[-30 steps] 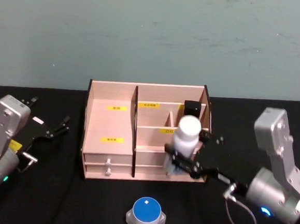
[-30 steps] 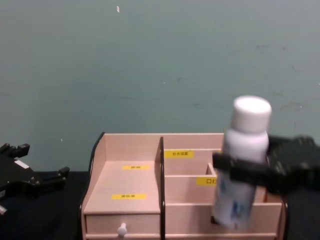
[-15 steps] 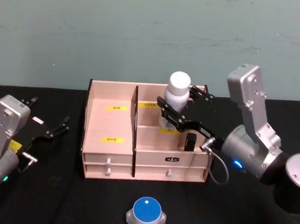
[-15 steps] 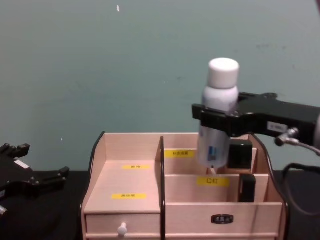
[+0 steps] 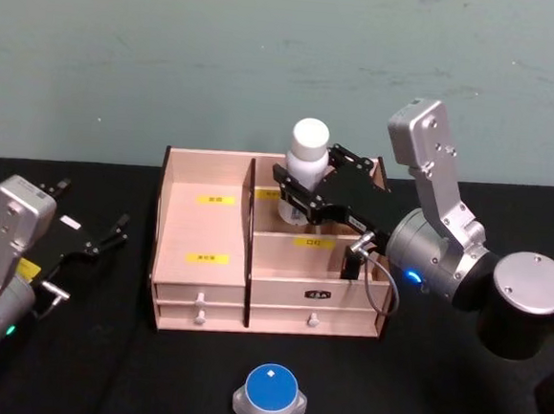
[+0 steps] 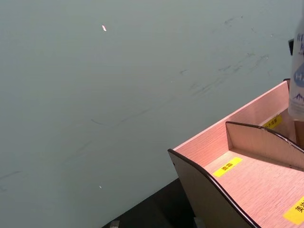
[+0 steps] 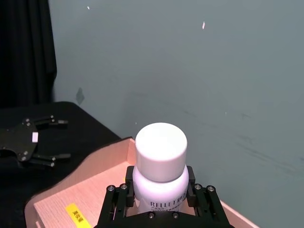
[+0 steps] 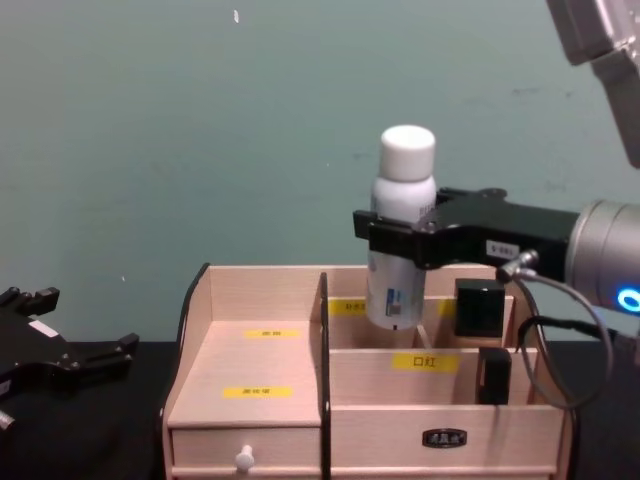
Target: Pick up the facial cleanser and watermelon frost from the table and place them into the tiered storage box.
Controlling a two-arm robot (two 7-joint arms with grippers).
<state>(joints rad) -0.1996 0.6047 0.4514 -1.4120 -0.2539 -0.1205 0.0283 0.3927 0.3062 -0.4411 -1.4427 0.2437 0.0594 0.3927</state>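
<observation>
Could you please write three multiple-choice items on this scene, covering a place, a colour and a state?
1. Where is the white bottle?
A. lying on the table
B. held over the rear tier of the tiered storage box
C. inside the drawer

2. What colour is its cap?
A. blue
B. black
C. white

3. How are the jaws of the right gripper?
A. shut on the white bottle
B. open and empty
C. shut on nothing

Key: 1 B, it hangs upright at the rear tier; 2 C, the cap shows white; 3 A, the jaws clamp its body.
</observation>
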